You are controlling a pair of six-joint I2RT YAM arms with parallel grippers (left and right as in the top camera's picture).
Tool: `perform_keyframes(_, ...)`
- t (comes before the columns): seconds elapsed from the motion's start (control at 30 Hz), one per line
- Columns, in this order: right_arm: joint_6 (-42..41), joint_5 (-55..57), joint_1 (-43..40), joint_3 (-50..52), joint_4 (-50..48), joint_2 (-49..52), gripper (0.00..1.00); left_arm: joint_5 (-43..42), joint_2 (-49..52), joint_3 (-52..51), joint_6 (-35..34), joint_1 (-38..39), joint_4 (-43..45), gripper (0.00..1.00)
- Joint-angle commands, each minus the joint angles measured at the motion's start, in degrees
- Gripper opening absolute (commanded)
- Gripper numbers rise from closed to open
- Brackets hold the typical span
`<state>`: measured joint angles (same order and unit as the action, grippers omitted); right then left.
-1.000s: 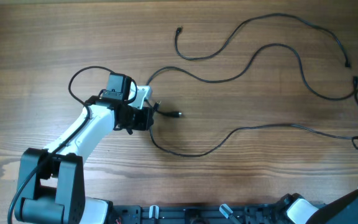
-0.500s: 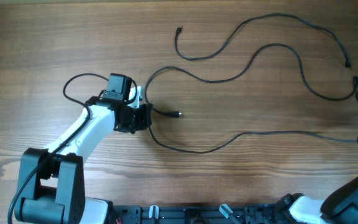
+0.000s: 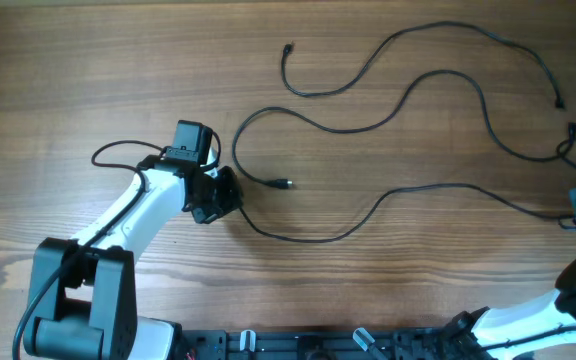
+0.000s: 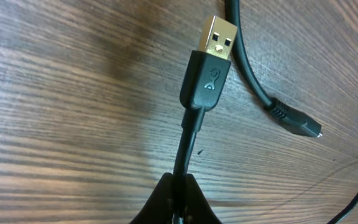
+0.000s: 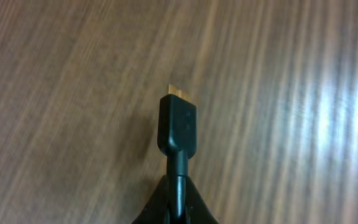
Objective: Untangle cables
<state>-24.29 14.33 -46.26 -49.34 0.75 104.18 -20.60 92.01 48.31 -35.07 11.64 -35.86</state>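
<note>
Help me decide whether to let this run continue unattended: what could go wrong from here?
1. The left gripper pinches a cable just behind its USB plug, and the right gripper does likewise behind its plug. A hard pull could slip or strain that joint.
2. Near the right gripper, the cables seem to cross in a small loop, and pulling apart might tighten it.
3. A loose small plug lies beside the USB plug and may get dragged.

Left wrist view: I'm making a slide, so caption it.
The left gripper, jaws shut on a black cable behind its gold USB plug, beside a second cable with a small plug.
</note>
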Motion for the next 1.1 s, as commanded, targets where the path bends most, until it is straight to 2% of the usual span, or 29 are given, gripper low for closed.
perform_keyframes(0.0,0.3,-1.8,-0.2,-0.7,-1.3,2.2,0.05,0.5,-0.8,-0.5,-1.6,1.6,0.1,0.19)
perform_keyframes(0.07,0.3,-1.8,-0.2,-0.7,-1.4,2.2,0.2,0.6,-0.8,-0.5,-1.6,1.7,0.1,0.37)
perform_keyframes(0.1,0.3,-1.8,-0.2,-0.7,-1.3,2.2,0.44,0.8,-0.8,-0.5,-1.6,1.6,0.3,0.53)
perform_keyframes(0.13,0.3,-1.8,-0.2,-0.7,-1.4,2.2,0.55,0.8,-0.8,-0.5,-1.6,1.6,0.4,1.0)
perform_keyframes(0.17,0.3,-1.8,-0.2,-0.7,-1.4,2.2,0.69,0.7,-0.8,-0.5,-1.6,1.6,0.4,1.0)
perform_keyframes(0.27,0.3,-2.5,-0.2,-0.7,-1.4,2.2,0.96,0.7,-0.8,-0.5,-1.6,1.6,0.4,1.0)
perform_keyframes(0.3,0.3,-2.7,-0.2,-0.7,-1.4,2.2,1.0,0.7,-0.8,-0.5,-1.6,1.6,0.4,1.0)
perform_keyframes(0.47,0.4,-7.5,-0.2,-0.7,-2.0,1.0,1.0,1.3,-0.8,-0.5,-1.3,1.6,0.6,1.0)
perform_keyframes(0.53,3.5,-11.1,-0.2,-0.7,-2.7,-1.5,1.0,1.4,-0.8,-0.5,-0.9,1.6,1.4,1.0)
perform_keyframes(0.73,16.9,-19.6,-0.2,-0.7,-1.0,-15.1,1.0,1.8,-5.1,0.8,10.0,1.6,3.6,1.0)
perform_keyframes(0.87,18.3,-22.3,-0.2,-0.7,4.3,-25.0,1.0,2.9,-10.7,0.9,17.6,1.6,7.5,1.0)
perform_keyframes(0.97,21.6,-31.8,-0.2,-0.7,8.1,-30.5,1.0,5.7,-13.8,0.9,24.9,1.6,9.4,1.0)
perform_keyframes(1.07,24.9,-42.1,0.5,-0.7,12.5,-35.2,1.0,9.0,-16.2,0.9,29.0,1.6,9.9,1.0)
